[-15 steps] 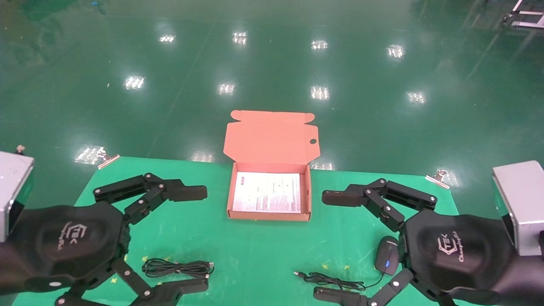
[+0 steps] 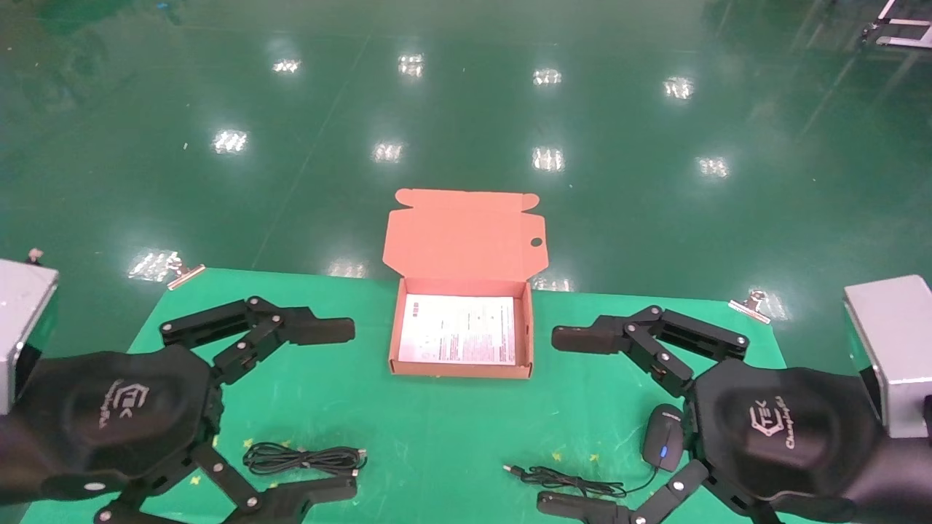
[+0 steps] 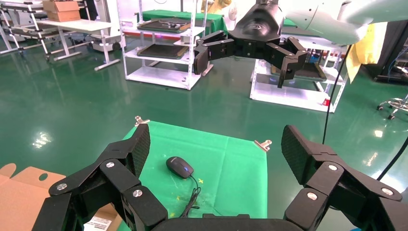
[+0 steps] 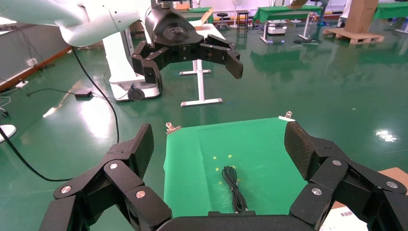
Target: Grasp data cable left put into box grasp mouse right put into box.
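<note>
Both pincers hang spread and empty, the left pincer (image 2: 320,407) over the cable (image 2: 304,459) and the right pincer (image 2: 575,422) beside the mouse (image 2: 663,446), the box (image 2: 461,367) open between them on the worktop (image 2: 437,437); I judge nothing grasped yet, so the left must drop onto the cable.

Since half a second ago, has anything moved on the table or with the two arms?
Nothing has visibly changed. The left gripper and the right gripper hang in the same places above the green mat, jaws wide open and holding nothing. The data cable and the mouse lie where they were, and the box stands open with only a printed sheet inside.
</note>
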`<action>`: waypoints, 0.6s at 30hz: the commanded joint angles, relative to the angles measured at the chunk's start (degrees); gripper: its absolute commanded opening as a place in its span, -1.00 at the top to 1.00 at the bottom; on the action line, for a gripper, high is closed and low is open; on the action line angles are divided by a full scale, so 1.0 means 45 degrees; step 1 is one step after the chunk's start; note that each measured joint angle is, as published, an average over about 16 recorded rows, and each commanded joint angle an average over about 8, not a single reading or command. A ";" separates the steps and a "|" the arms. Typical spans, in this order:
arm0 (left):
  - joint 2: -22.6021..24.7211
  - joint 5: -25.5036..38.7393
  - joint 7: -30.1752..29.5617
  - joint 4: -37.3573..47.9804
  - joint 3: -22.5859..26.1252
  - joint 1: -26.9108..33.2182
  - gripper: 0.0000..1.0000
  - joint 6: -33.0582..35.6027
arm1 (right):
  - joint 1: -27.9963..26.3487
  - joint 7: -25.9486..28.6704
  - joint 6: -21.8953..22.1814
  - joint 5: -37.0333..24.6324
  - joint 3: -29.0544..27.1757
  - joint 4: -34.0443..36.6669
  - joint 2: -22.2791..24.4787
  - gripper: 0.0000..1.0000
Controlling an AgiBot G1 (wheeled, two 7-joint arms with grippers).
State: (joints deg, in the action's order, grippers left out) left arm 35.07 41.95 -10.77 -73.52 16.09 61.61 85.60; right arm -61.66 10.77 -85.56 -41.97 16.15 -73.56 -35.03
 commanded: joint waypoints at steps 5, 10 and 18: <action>0.0018 0.0025 -0.0003 0.0006 0.0018 0.0014 -1.00 -0.0017 | 0.0002 0.0002 0.0000 0.0004 -0.0003 0.0006 0.0001 -1.00; -0.0003 0.0211 -0.0044 -0.0020 0.0094 0.0073 -1.00 -0.0009 | -0.0066 0.0013 0.0012 -0.0201 0.0035 0.0011 0.0126 -1.00; -0.0118 0.2631 -0.0753 -0.0305 0.1183 0.1124 -1.00 0.0200 | -0.0970 0.0162 -0.0170 -0.2335 0.0713 -0.0354 0.0632 -1.00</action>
State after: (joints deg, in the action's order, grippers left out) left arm 35.18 53.92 -13.61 -74.81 21.49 67.03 86.64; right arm -66.86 11.00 -86.85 -53.72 20.05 -75.23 -32.70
